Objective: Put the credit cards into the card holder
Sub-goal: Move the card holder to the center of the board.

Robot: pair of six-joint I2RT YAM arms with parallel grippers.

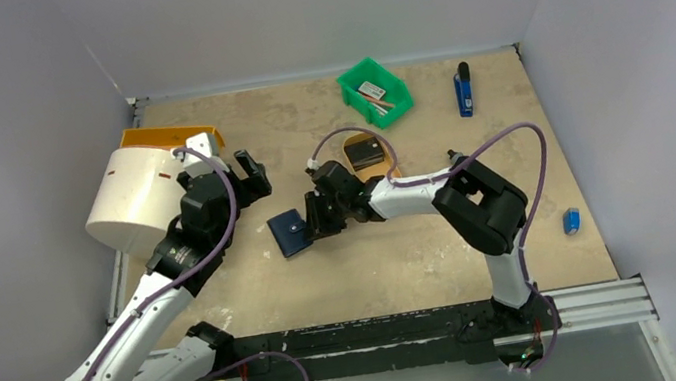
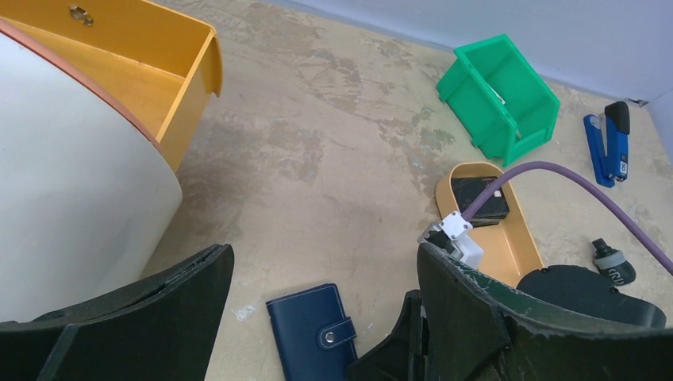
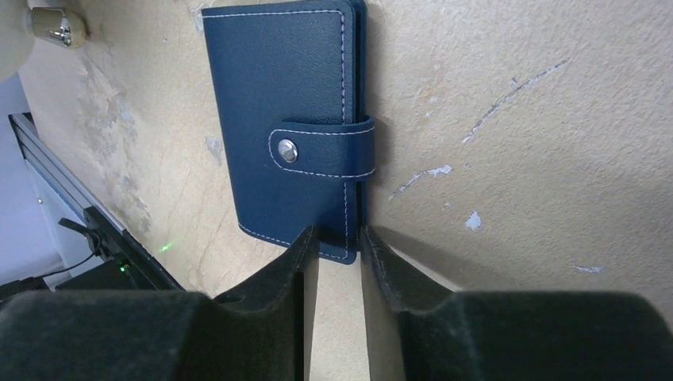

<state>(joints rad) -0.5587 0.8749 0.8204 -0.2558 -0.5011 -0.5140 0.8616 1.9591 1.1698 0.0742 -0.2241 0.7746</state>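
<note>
- Right wrist view: the card holder (image 3: 278, 127) lies flat on the counter (image 3: 516, 159), folded shut with its snap tab (image 3: 325, 149) fastened. Its nearest corner sits right at the tips of the right hand (image 3: 339, 238). That hand's fingers stand narrow with a slim gap between them, and I cannot tell whether they already pinch that edge.
- The left hand (image 2: 324, 250) is spread wide and holds nothing. The card holder lies on the counter some way ahead of it.
- Progress, as I judge it, is at the very start. The holder is not yet opened and no cards show in it. Undoing the tab, fetching the cards and slotting them in are all left.
- Only the right wrist view shows how the fingertips meet the corner.
- Only the left wrist and top views show what lies beyond the right hand. A tan tray (image 2: 520, 242) holding a black block (image 2: 480, 198) sits just behind its wrist.
- A green bin (image 2: 508, 119) stands farther out. The top view shows something small inside it, too small to tell whether it is a card.
</note>
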